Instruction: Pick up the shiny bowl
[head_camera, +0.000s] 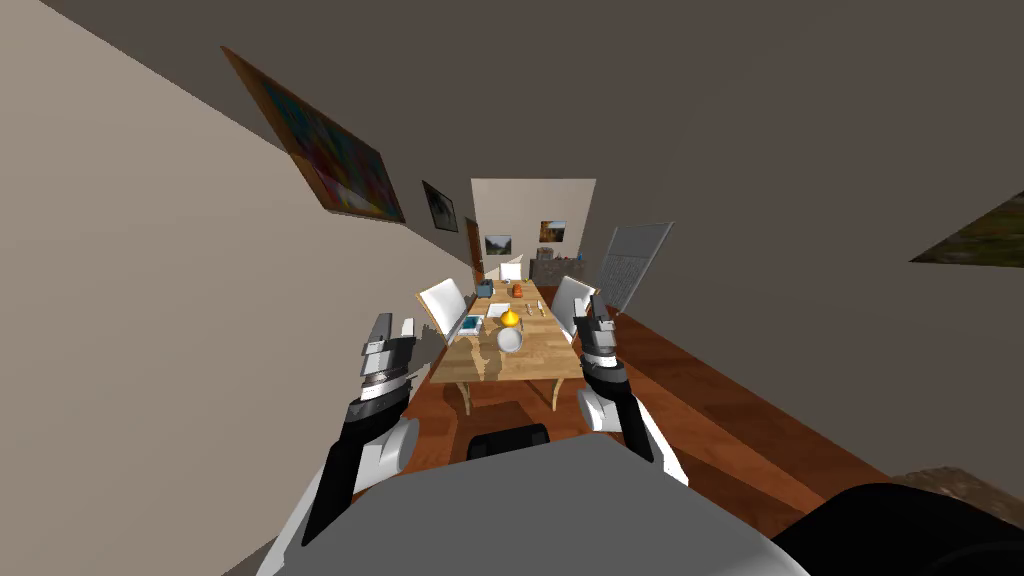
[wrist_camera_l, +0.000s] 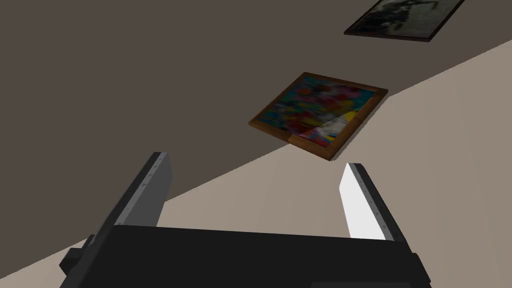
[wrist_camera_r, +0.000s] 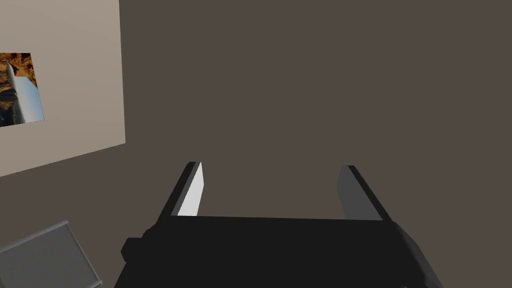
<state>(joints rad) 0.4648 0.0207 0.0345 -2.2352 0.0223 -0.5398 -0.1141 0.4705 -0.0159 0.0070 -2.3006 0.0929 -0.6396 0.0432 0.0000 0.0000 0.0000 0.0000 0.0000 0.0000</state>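
From the head view, a long wooden dining table (head_camera: 545, 352) stands ahead on a red-brown plank floor (head_camera: 720, 400), its short end toward me. The shiny bowl (head_camera: 510, 339), round and pale silver, sits on that near end, about midway across the tabletop. Just behind it is a small yellow-orange object (head_camera: 510, 318), and off to its left lies a flat blue-and-white item (head_camera: 471, 325) that looks like a book. Farther along the table are an orange object (head_camera: 518, 290) and a dark blue one (head_camera: 484, 288), both too small to name. White chairs flank the table, one on the left (head_camera: 445, 300), one on the right (head_camera: 572, 297) and one at the far end (head_camera: 511, 270). A light grey door (head_camera: 632, 265) stands beyond the right chair. The left gripper (head_camera: 393, 328) is raised off the table's near left corner and the right gripper (head_camera: 598, 312) off its near right corner, with the bowl between them and well apart from both. In the left wrist view, the left claw's two fingers (wrist_camera_l: 145, 192) stand wide apart, gripping nothing. In the right wrist view, the right claw's fingers (wrist_camera_r: 192, 192) are spread the same way and also hold nothing.
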